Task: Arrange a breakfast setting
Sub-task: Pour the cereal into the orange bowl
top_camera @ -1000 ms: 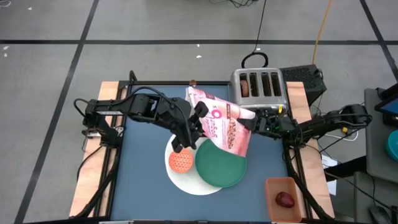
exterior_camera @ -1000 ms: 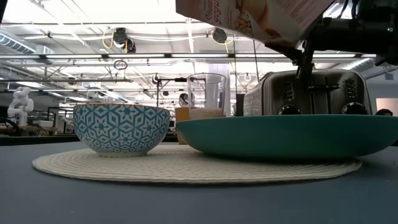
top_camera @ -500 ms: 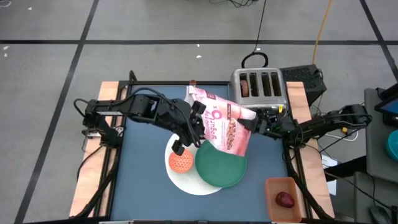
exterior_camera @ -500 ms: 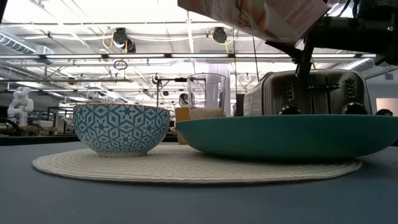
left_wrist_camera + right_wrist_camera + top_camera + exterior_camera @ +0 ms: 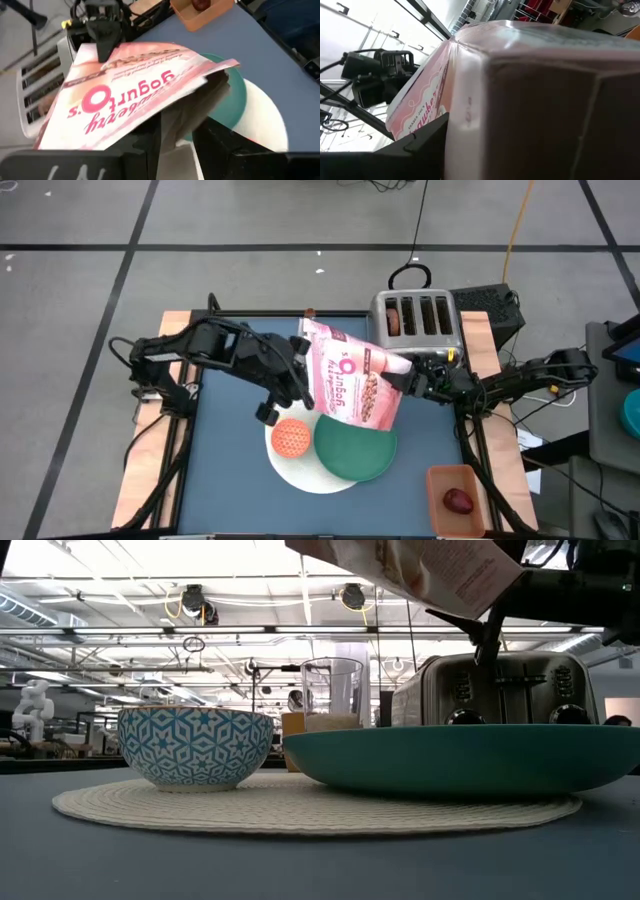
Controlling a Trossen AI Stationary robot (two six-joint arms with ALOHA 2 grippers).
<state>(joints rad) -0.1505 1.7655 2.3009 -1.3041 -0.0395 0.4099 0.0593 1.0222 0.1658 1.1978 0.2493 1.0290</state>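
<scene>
Pink cereal box, teal plate

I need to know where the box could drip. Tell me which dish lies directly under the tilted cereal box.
The green plate: the cereal box overlaps its far edge. The small orange-patterned bowl sits clear beside it.

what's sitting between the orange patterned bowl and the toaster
In the high view, the pink cereal box, held tilted by the right gripper, hangs between the bowl and toaster.
</scene>
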